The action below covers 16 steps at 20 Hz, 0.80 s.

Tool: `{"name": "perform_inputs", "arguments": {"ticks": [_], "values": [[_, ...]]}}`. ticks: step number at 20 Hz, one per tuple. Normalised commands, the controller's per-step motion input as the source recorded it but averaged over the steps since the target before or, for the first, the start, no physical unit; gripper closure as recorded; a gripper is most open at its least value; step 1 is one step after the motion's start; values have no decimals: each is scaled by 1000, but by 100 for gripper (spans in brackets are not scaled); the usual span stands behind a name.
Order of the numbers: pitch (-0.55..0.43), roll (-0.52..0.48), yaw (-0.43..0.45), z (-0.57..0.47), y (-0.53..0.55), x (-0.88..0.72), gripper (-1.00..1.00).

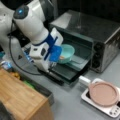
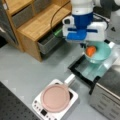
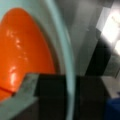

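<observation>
Orange fruit point(image 3: 22, 50) close against the wrist lens, lying in teal bowl point(image 2: 98, 53) held above lowered oven door point(image 2: 92, 68) near tabletop's back edge. Pincer point(image 2: 84, 46) clamped on bowl's rim point(image 3: 67, 62). Risk, as judged: bowl tipping, spilling fruit toward pink pan point(image 2: 55, 97).

End effector point(image 2: 86, 47) sits right at the teal bowl point(image 2: 100, 53) w/ orange item point(image 2: 91, 50) inside; bowl is held above the open oven door point(image 1: 72, 68), covering only part of it. Oven point(image 1: 100, 35) body blocks a front view's right. Wooden shelf unit point(image 2: 37, 27) near, at a front view's left. Pink pan point(image 2: 55, 97) on the white cooker point(image 2: 71, 103) takes the bench point(image 2: 22, 72) below the door. Open bench betw. shelf and cooker.
</observation>
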Motion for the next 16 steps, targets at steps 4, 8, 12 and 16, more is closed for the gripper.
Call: {"name": "perform_inputs", "arguments": {"ticks": [4, 8, 12, 16], "values": [[127, -133, 43, 156, -146, 276, 100], [142, -74, 60, 218, -268, 392, 100], [174, 12, 101, 253, -372, 492, 100], [205, 40, 140, 263, -397, 518, 100]]}}
